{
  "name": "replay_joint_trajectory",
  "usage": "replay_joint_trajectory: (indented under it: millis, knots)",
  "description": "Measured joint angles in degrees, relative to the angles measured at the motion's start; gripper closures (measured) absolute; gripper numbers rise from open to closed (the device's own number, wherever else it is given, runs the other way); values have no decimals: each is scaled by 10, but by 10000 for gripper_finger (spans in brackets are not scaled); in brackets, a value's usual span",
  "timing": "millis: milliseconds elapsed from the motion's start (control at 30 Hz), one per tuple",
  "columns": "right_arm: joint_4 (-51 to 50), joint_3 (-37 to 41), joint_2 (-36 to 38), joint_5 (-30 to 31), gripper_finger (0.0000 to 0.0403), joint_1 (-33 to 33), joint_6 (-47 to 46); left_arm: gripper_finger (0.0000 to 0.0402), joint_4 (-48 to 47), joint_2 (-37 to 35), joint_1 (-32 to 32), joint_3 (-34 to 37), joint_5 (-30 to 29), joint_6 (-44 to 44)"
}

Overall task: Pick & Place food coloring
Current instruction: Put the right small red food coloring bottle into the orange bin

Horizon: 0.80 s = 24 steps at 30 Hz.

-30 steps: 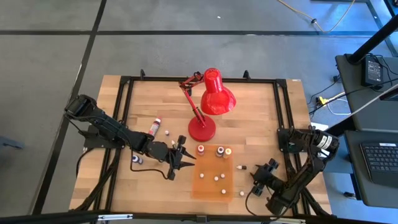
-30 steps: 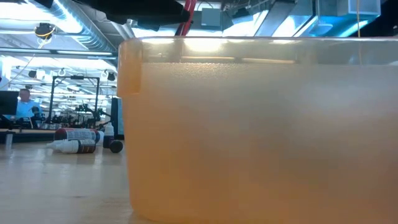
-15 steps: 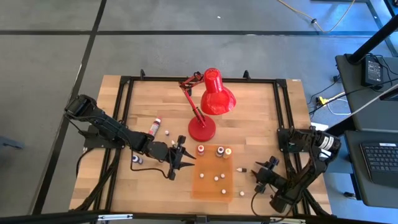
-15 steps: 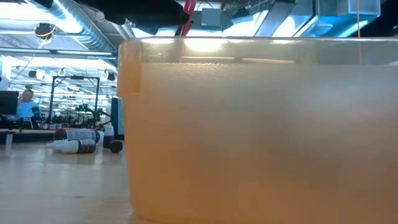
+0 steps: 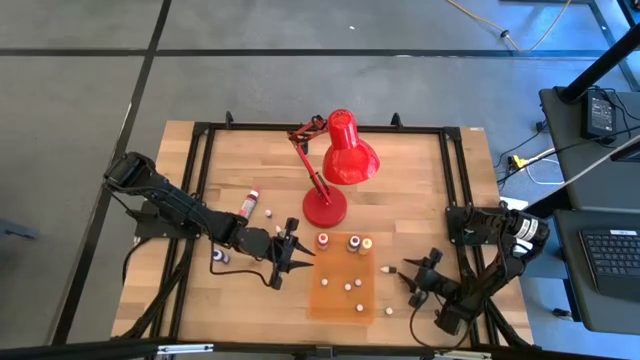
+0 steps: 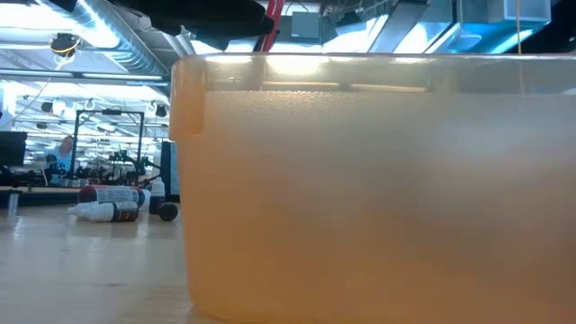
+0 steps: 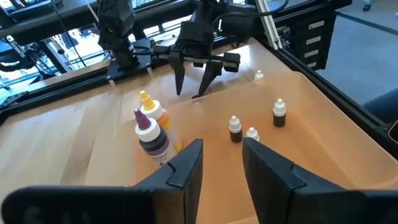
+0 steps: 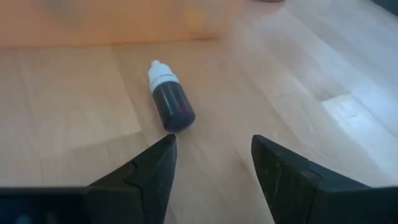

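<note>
Orange tray on desk, holding upright white-capped bottles. Right claw apart, empty, near dark bottle lying beside tray; label unreadable from above. Left claw apart, empty, at tray's edge.

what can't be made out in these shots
- Low view: the orange tray wall fills most of the picture and hides the bottles in the tray.
- Right wrist view: the dark bottle lying on the table shows a label too blurred to read.
- High view: the small bottles in the tray are too small to tell their colours.
- Left wrist view: the left hand has fingers apart with nothing between.
</note>
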<state>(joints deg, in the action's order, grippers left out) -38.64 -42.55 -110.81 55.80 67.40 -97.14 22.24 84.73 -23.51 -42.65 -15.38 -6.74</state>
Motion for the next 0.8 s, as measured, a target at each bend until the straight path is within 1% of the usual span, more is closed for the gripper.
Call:
replay_joint_trajectory:
  millis: [200,333,467,800]
  knots:
    - [62,29,-1,36,187,0,1,293,0,0,0,0,0,0]
    - [86,39,0,41,187,2,6,294,0,0,0,0,0,0]
    - [104,42,0,47,187,10,61,292,0,0,0,0,0,0]
    - [123,42,-1,49,187,14,66,294,0,0,0,0,0,0]
